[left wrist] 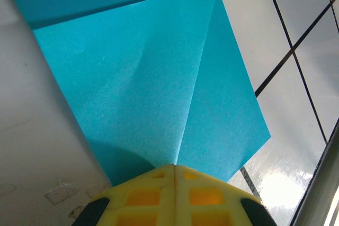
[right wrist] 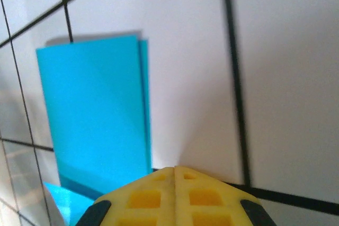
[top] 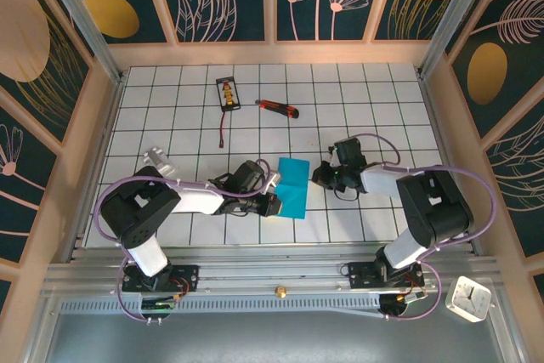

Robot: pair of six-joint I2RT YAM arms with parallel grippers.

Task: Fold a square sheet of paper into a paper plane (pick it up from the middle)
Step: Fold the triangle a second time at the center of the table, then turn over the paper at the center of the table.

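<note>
The square sheet of paper [top: 293, 187] lies folded into a narrow cyan-blue shape in the middle of the tiled table. In the left wrist view the paper [left wrist: 159, 72] shows a straight flap edge running up from my fingertips. My left gripper [top: 274, 204] [left wrist: 175, 166] is shut, its tips on the paper's left edge; I cannot tell whether any paper is pinched. My right gripper [top: 321, 178] [right wrist: 176, 169] is shut with nothing in it, its tips over bare white tile just right of the paper [right wrist: 92, 115].
A red-and-black utility knife [top: 278, 108] and a small black-and-orange item [top: 227, 93] with a red cord lie at the back. A silver object [top: 155, 158] sits at the left. Wooden walls enclose the table. A small clock [top: 468, 297] stands off the table at the near right.
</note>
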